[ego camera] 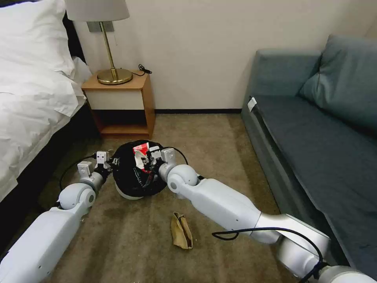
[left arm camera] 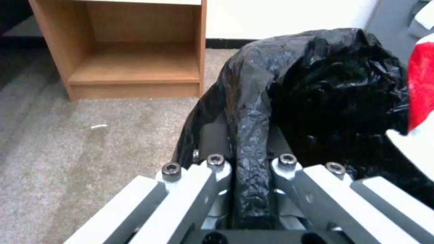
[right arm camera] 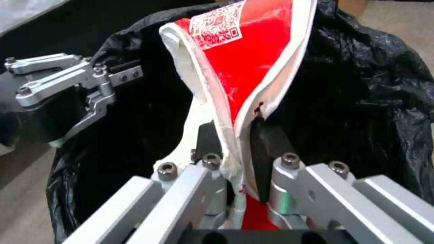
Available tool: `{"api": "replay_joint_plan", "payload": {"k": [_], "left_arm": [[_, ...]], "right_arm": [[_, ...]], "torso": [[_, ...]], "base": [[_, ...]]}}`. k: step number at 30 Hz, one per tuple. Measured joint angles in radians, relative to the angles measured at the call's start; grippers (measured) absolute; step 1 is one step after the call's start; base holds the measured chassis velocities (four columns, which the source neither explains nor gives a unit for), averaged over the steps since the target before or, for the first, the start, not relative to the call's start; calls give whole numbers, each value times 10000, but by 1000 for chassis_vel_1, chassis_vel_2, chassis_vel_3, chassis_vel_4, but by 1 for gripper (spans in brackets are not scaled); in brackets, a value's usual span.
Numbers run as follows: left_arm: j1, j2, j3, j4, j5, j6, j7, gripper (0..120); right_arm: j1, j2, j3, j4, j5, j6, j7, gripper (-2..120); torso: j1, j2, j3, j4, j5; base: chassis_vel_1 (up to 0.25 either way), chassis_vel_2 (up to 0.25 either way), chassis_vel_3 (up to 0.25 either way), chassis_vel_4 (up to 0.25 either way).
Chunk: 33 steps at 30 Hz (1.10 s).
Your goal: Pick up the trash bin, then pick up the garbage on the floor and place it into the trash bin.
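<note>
Over the black-lined trash bin [ego camera: 135, 184], a crumpled red-and-white packet [right arm camera: 246, 73] (QR-printed).

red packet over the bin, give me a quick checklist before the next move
1. Left tool clamped on the bin's black bag rim: ok.
2. Right tool opening on the red packet: ok.
3. Packet above the trash bin opening: ok.
4. Packet clear of the left tool: ok.
5. Room inside the bin: cannot tell.
6. Floor cleared: not ok, brown paper bag lies on the carpet.
</note>
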Motion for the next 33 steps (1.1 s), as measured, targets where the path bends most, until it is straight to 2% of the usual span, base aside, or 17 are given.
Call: {"api": "replay_joint_plan", "payload": {"k": [4,8,9,11,12,14,15,17,18,20,23,26,33], "left_arm": [[-19,-26,0,29,0,-2,6,4],[-26,-58,-2,95,24,-15,44,4],[-26,-58,-2,95,24,-15,44,4],[-25,-76,-24,143,58,-26,77,4],[-25,-76,-24,143,58,-26,77,4],[-18,-89,-43,167,76,-36,89,4],[-18,-89,-43,167,76,-36,89,4],[0,-111,-66,188,102,-53,105,4],[0,-111,-66,188,102,-53,105,4],[25,-143,-104,207,131,-61,120,4],[34,-148,-115,213,144,-63,130,4],[40,-153,-138,226,154,-72,140,4],[31,-152,-139,223,144,-72,140,4]], "right_arm": [[12,24,-3,0,20,-38,245,13],[2,-4,14,1,30,-39,296,30],[2,-4,14,1,30,-39,296,30],[-28,-8,34,16,33,-39,338,43],[-28,-8,34,16,33,-39,338,43],[-37,-5,44,72,46,-40,380,53],[-37,-5,44,72,46,-40,380,53],[-44,-17,70,184,102,-54,444,65],[-44,-17,70,184,102,-54,444,65],[-75,-49,70,261,121,-63,481,76],[-96,-56,70,298,124,-70,497,82],[-121,-50,70,323,120,-76,546,96],[-23,-15,93,322,118,-76,591,100]], "torso": [[0,0,0,0,0],[0,0,0,0,0],[0,0,0,0,0],[-1,0,0,0,1],[-1,0,0,0,1],[0,0,0,1,1],[0,0,0,1,1],[0,0,0,1,2],[0,0,0,1,2],[0,0,0,1,1],[0,0,0,1,1],[0,0,1,2,2],[-1,0,0,2,1]], "base": [[0,0,0,0],[0,0,0,0],[0,0,0,0],[0,0,0,0],[0,0,0,0],[0,0,0,0],[0,0,0,0],[0,0,0,0],[0,0,0,0],[0,0,0,0],[0,0,0,0],[0,0,0,0],[0,0,0,0]]}}
